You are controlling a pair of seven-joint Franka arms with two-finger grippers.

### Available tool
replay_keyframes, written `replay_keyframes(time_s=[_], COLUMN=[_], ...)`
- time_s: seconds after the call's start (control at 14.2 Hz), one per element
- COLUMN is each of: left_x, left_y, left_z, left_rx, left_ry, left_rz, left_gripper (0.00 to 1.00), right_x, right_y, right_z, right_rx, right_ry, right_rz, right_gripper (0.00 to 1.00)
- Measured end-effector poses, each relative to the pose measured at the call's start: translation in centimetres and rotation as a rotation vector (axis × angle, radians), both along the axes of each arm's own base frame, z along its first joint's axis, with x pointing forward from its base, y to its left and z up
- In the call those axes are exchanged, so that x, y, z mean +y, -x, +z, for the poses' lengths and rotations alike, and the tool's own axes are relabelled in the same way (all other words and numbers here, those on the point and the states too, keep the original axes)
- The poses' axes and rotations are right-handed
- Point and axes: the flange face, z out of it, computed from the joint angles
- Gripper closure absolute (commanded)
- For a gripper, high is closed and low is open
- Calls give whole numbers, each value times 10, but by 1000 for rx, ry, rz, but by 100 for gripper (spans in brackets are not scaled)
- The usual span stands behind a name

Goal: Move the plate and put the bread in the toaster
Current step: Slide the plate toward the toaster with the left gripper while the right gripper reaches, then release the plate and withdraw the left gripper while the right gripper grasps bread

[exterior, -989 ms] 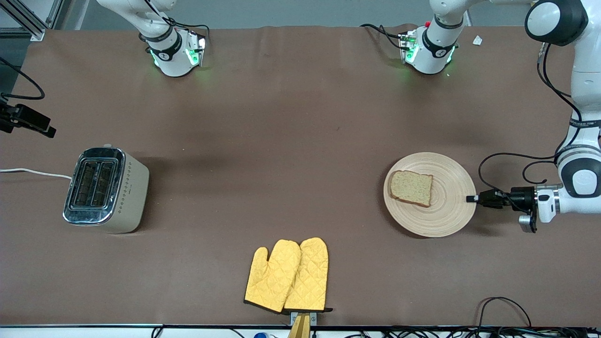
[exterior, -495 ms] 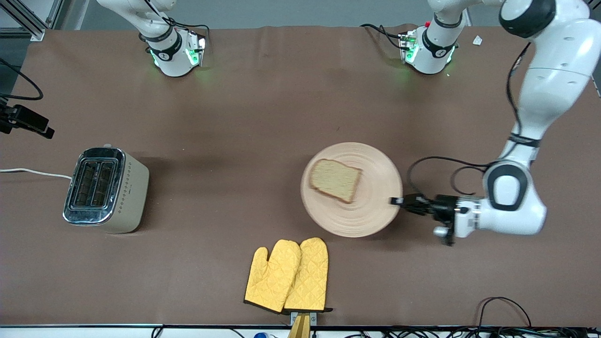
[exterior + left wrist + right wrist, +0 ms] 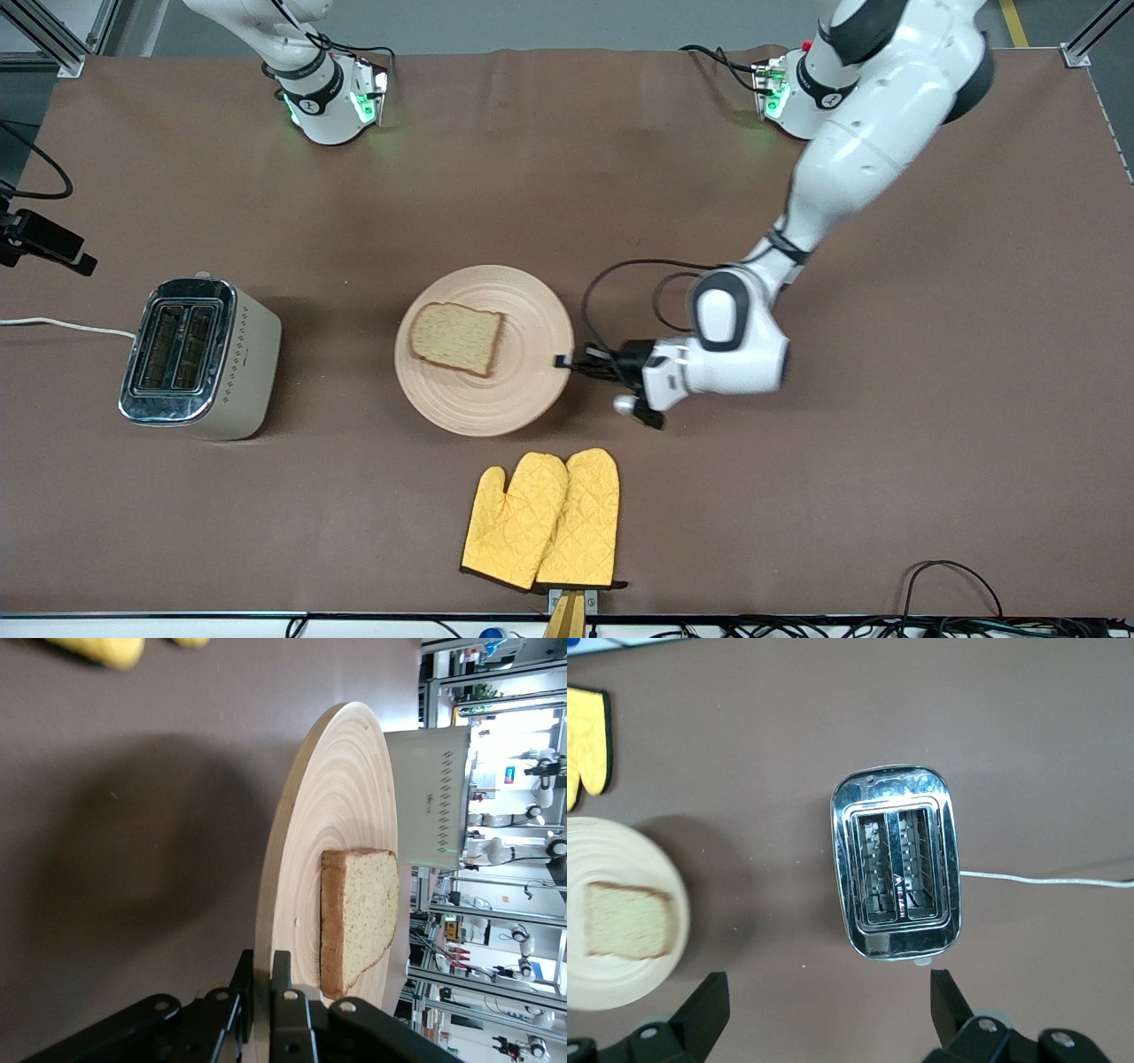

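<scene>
- Chrome-topped toaster (image 3: 200,358) sits at the right arm's end, slots up; my right gripper (image 3: 824,1010) hangs spread wide and empty above it.
- Bread (image 3: 455,338) lies on the plate (image 3: 523,390), mid-table, open cloth between plate and toaster.
- My left gripper (image 3: 564,361) pinches the plate's rim; mitts (image 3: 542,520) lie nearer the camera.
</scene>
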Motion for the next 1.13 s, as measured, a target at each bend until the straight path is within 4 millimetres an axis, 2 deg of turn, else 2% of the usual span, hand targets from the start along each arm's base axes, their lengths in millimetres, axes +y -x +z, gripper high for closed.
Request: replay_keyframes(time_s=[0.14,0.21,0.28,0.35,0.42,0.64,0.78,0.85,0.99,1.13], left_x=[-34,-44,-49,-51,-51,-48,-43,-37,-9,43], left_y=[20,26,30,29,27,18,7,-1,-23,-54], left_z=[-30,-42,-51,-57,-57,-50,-39,-33,-23,-13], left_rx=[24,28,31,34,35,54,81,79,75,54], left_ry=[-13,-22,-27,-24,-21,-13,-11,-15,-38,-76], left_rz=[18,25,29,33,35,67,100,98,48,-20], left_gripper=[100,99,93,74,1,0,0,0,0,0], right_x=[2,5,13,26,40,84,111,130,179,224], right_y=[-2,-6,-11,-18,-24,-31,-24,-17,3,28], right_z=[-15,-29,-46,-64,-84,-153,-196,-217,-258,-293], right_rx=[34,59,80,88,88,74,70,66,48,38], right_ry=[-10,-22,-37,-43,-48,-99,-107,-108,-104,-100], right_rz=[44,56,56,29,-10,-119,-176,-202,-240,-254], right_gripper=[0,0,0,0,0,0,0,0,3,16])
